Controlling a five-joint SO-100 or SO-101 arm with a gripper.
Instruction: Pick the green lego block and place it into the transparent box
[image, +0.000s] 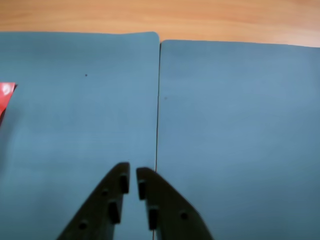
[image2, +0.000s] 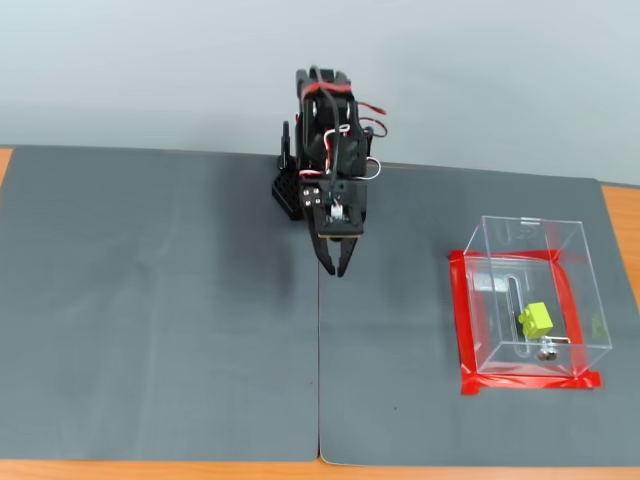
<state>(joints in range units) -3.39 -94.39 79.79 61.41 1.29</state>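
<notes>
No brand, label or writing can be read on anything here. The arm (image2: 325, 130) stands folded up at the far edge of the grey mats (image2: 160, 300), its gripper (image2: 338, 268) hanging tip-down over the seam (image2: 319, 380) where the two mats meet — empty, nothing between the fingers. In the wrist view the gripper (image: 133, 176) comes up from the bottom edge, its two dark fingers (image: 107, 205) drawn nearly together with only a thin slit left at the tips, and the seam (image: 158, 105) runs straight up just beside them. The brick (image2: 535, 319) already lies inside the box (image2: 530, 295), toward its near end, close by the slot and the small metal fitting (image2: 546, 353) in the floor. The box sits well to the right of the arm in the fixed view, framed by red tape (image2: 465, 330) stuck to the mat. A corner of red (image: 6, 97) shows at the left edge of the wrist view — and wood table (image: 160, 17) beyond the mats.
</notes>
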